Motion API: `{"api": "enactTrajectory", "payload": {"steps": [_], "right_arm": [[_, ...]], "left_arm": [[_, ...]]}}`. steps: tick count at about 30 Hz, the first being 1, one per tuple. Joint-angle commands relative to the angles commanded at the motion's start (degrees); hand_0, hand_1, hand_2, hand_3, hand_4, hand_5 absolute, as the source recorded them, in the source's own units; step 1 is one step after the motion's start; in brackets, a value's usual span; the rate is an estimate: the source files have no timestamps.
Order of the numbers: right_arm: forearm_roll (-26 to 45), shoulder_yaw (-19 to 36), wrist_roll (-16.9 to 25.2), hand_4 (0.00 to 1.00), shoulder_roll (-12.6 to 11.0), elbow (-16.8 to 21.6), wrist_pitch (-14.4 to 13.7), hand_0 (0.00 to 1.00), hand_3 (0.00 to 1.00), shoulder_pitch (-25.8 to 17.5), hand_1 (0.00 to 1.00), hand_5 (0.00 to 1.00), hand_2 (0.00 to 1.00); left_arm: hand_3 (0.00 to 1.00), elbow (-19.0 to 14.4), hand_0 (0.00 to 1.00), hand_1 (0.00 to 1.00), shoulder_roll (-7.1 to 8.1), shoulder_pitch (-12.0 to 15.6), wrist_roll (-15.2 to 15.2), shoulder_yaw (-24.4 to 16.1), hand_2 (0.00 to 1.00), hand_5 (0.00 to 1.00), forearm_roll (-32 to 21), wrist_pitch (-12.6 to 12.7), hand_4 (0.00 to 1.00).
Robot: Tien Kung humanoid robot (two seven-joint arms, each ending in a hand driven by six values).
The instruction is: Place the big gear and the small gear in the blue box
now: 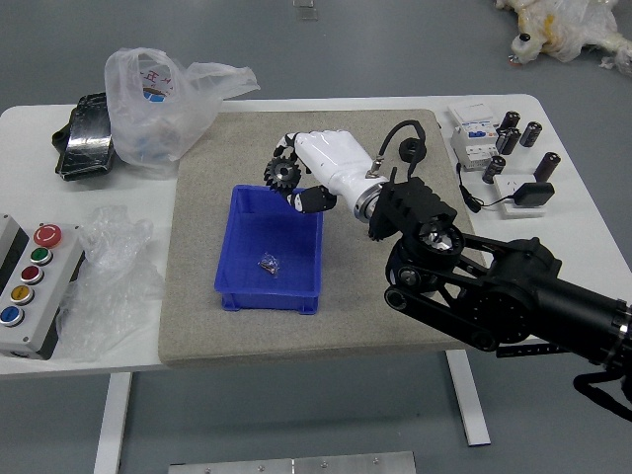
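The right hand [344,170] pinches a gear [282,175] near the blue box [267,296]. The plastic bag's [148,123] red print is illegible; the desk [30,158] is white.

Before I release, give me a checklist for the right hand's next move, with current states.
1. Right hand holds the dark gear: ok.
2. Blue box upright, open-topped: ok.
3. Dark gear fully over the box: cannot tell; it shows by the far rim.
4. Small metal piece in the box is the small gear: cannot tell.
5. Left arm away from the box: ok, out of view.
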Motion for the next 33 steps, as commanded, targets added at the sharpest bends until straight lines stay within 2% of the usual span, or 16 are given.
{"api": "enactTrajectory", "payload": {"steps": [3, 4, 9, 10, 15, 16, 21, 22, 27, 28, 33], "right_arm": [[0.32, -0.69, -0.07, 0.249, 0.18, -0.34, 0.38, 0.662, 0.648, 0.2, 0.757, 0.042, 0.791], [0.43, -1.0, -0.14, 0.426, 0.25, -0.47, 0.58, 0.744, 0.804, 0.24, 0.835, 0.085, 0.877], [0.47, -1.51, -0.32, 0.426, 0.48, -1.15, 1.44, 0.744, 0.804, 0.02, 0.835, 0.085, 0.877], [0.42, -1.39, -0.36, 0.651, 0.42, -1.21, 1.62, 0.787, 0.906, -0.04, 0.895, 0.115, 0.926], [0.44, 0.05, -0.82, 0.651, -0.35, -1.35, 3.05, 0.787, 0.906, -0.56, 0.895, 0.115, 0.926], [0.4, 0.43, -0.94, 0.82, -0.52, -1.36, 3.37, 0.837, 0.962, -0.7, 0.912, 0.22, 0.949], [0.0, 3.41, -0.88, 0.82, -1.71, -1.07, 3.26, 0.837, 0.962, -1.92, 0.912, 0.22, 0.949], [-0.19, 4.5, -0.87, 0.867, -2.3, -0.84, 2.92, 0.739, 0.913, -2.54, 0.796, 0.264, 0.851], [-0.48, 10.09, -2.15, 0.867, -6.3, -0.16, 3.26, 0.739, 0.913, -6.43, 0.796, 0.264, 0.851], [-0.33, 11.16, -2.57, 0.866, -7.2, -0.22, 3.64, 0.602, 0.878, -7.31, 0.698, 0.26, 0.787], [0.56, 12.4, -3.47, 0.866, -9.2, -0.51, 4.54, 0.602, 0.878, -10.55, 0.698, 0.26, 0.787]], "left_arm": [[0.725, -0.01, 0.714, 0.667, -0.01, -0.01, 0.01, -0.04, 0.654, 0.435, 0.05, -0.01, 0.721], [0.725, -0.01, 0.714, 0.667, -0.02, -0.02, 0.01, -0.05, 0.654, 0.434, 0.06, 0.0, 0.721], [0.725, -0.01, 0.714, 0.667, -0.05, -0.09, -0.03, -0.07, 0.654, 0.434, 0.18, -0.04, 0.721], [0.725, 0.0, 0.713, 0.667, -0.04, -0.1, -0.06, -0.04, 0.653, 0.435, 0.16, -0.03, 0.722], [0.725, 0.01, 0.713, 0.667, -0.06, -0.11, -0.15, 0.06, 0.653, 0.435, 0.04, 0.01, 0.722], [0.725, 0.01, 0.713, 0.667, -0.07, -0.09, -0.14, 0.07, 0.653, 0.433, 0.02, 0.01, 0.722], [0.725, 0.0, 0.713, 0.667, -0.11, -0.08, -0.17, 0.05, 0.653, 0.433, 0.0, 0.03, 0.722], [0.725, 0.01, 0.713, 0.667, -0.13, -0.1, -0.22, 0.12, 0.653, 0.434, -0.11, 0.05, 0.722], [0.725, 0.04, 0.713, 0.667, -0.27, -0.02, -0.33, 0.29, 0.653, 0.434, -0.53, 0.15, 0.722], [0.725, 0.05, 0.713, 0.667, -0.27, 0.06, -0.33, 0.23, 0.652, 0.434, -0.51, 0.13, 0.722], [0.725, 0.11, 0.713, 0.667, -0.26, 0.13, -0.41, 0.13, 0.652, 0.434, -0.54, 0.17, 0.722]]}}
